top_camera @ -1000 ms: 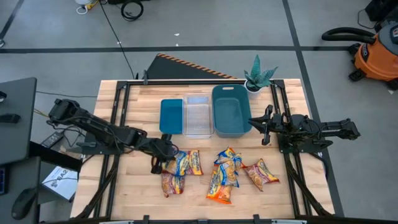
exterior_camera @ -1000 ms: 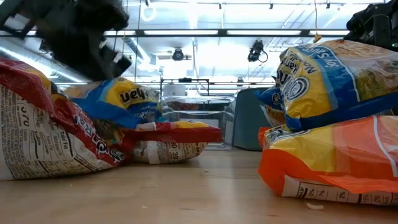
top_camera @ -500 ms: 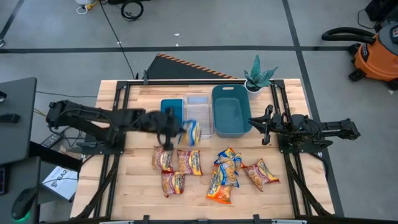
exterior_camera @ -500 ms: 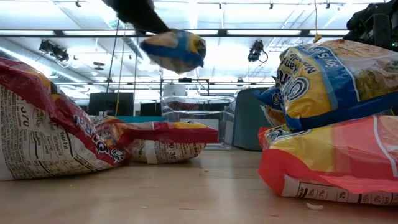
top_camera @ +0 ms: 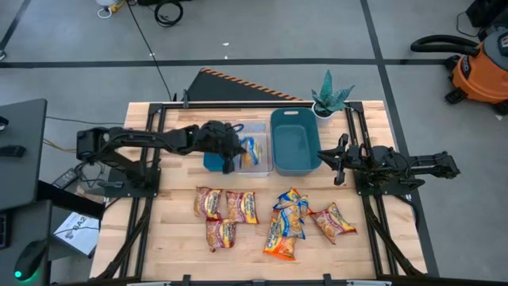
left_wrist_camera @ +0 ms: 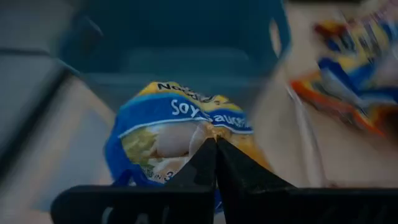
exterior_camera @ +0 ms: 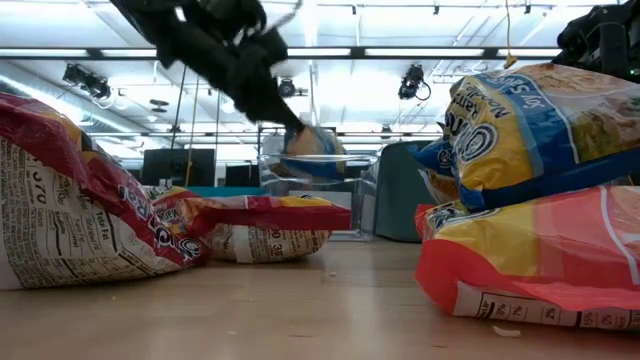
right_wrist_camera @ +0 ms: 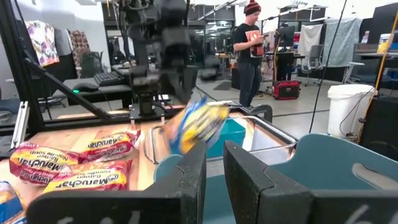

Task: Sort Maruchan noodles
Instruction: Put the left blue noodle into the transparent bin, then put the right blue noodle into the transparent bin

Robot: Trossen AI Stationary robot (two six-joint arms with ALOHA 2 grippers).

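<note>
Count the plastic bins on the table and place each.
3. The small teal plastic bin is leftmost, the clear plastic bin in the middle, the large teal plastic bin rightmost, side by side; none seems hidden.

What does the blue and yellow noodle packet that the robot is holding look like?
The blue-and-yellow packet is a small, crinkly plastic bag, shiny and a bit puffy. It has a yellow top, a blue band with white words that look like "Soy Sauce", and a picture of noodles below. The left claw pinches it at one edge with its dark fingers shut on the wrapper, so it hangs in the air. It is held right over the clear bin, between the two teal bins, and the pictures do not show whether it touches the bin.
</note>
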